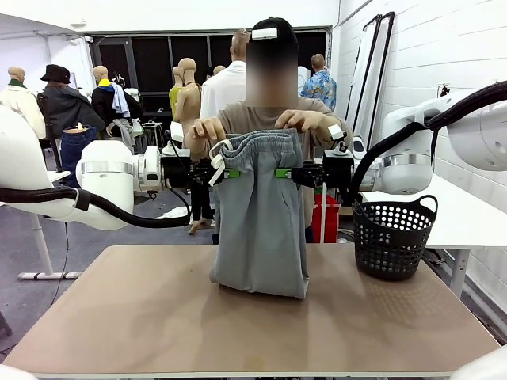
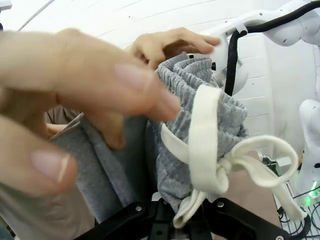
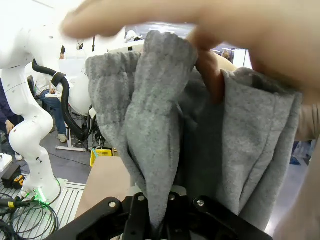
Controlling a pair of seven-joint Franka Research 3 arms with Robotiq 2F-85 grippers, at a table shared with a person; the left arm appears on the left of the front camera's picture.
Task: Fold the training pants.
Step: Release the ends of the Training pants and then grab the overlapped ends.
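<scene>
Two tools are clamped on the training pants [image 1: 261, 222], one at each side just below the waistband [image 1: 265, 141]: the left tool [image 1: 230, 172] is closed on the edge beside the white drawstring [image 1: 215, 158], and the right tool [image 1: 283, 172] is closed on the opposite edge. The pants are held upright between them, and the lower end is rested on the worktop [image 1: 119, 317]. The gathered waistband is touched from above by both hands of the person [image 1: 204, 131]. A black basket [image 1: 394, 237] is seen on the worktop, well apart from the pants, at the robot's right.
</scene>
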